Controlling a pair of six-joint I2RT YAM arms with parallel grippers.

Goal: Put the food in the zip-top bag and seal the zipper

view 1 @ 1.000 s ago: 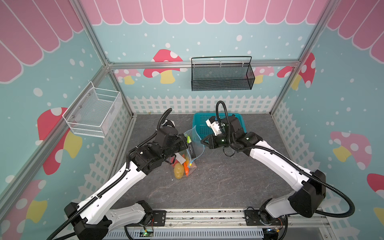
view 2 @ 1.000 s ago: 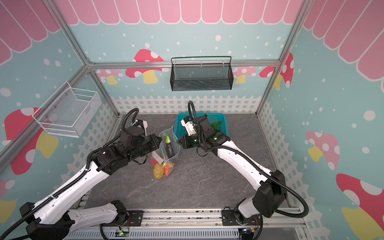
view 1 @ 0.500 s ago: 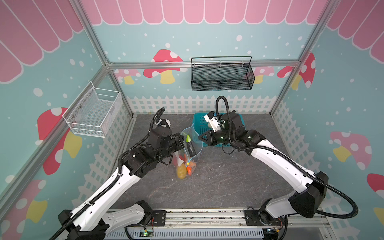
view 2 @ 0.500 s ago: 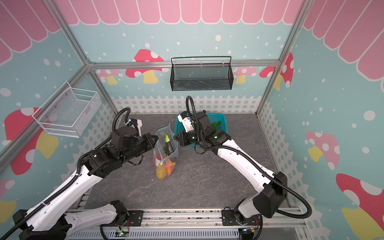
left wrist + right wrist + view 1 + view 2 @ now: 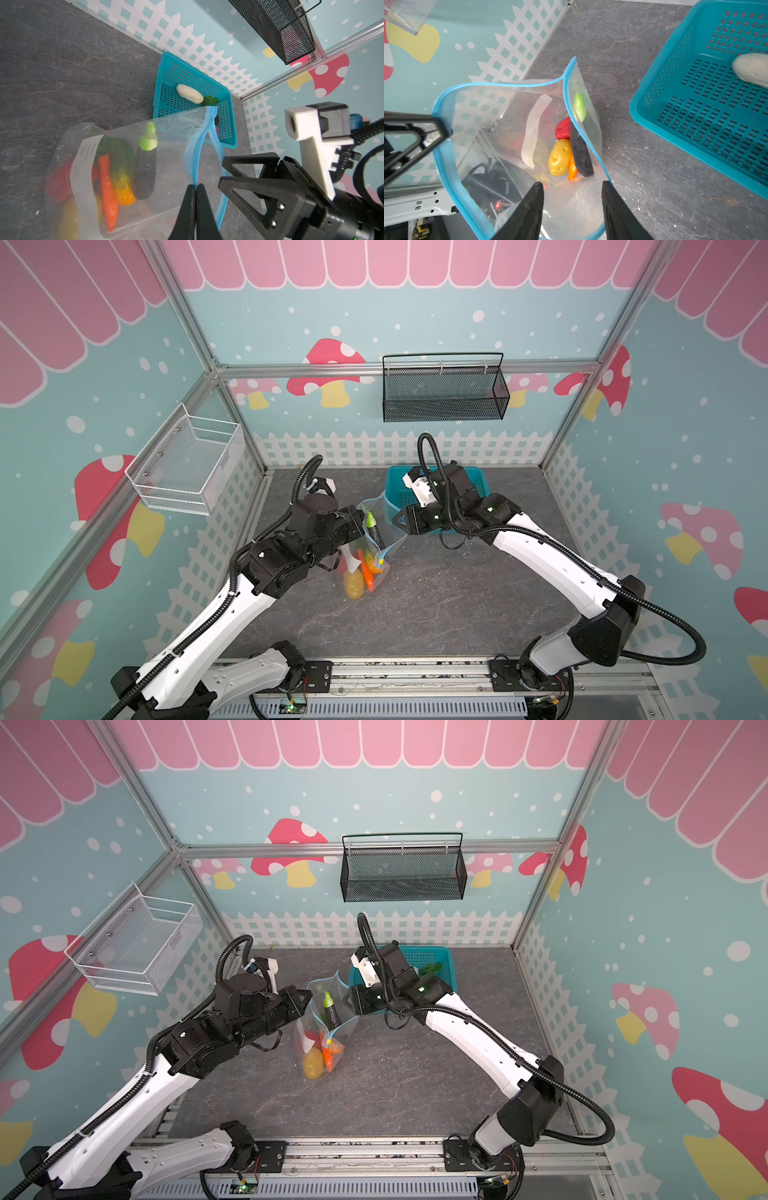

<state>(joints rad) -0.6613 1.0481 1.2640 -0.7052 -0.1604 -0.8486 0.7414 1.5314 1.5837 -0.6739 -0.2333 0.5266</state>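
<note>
**Left gripper** (image 5: 196,186): the fingers are pressed together on the light-blue zipper (image 5: 193,149), clamping one lip of the zip-top bag (image 5: 172,145) at its mouth. The bag hangs from this pinch with the mouth open and its bottom on the grey tabletop (image 5: 436,593).

**Right gripper** (image 5: 572,182): the fingers (image 5: 533,199) stand apart at a moderate width with nothing clamped. They sit over the open mouth. The opposite zipper lip runs just beside one fingertip, and contact cannot be confirmed.

**Food:**
- Inside the bag, below the right fingertips, lie the dark eggplant (image 5: 580,153), the yellow potato (image 5: 559,156), a red piece (image 5: 562,128) and the orange carrot (image 5: 108,187).
- The eggplant leans against the bag wall with its green cap toward the mouth.
- The white radish (image 5: 189,93) lies in the teal basket (image 5: 159,83), beyond the left fingertips and to one side of the right fingers, apart from the bag.
</note>
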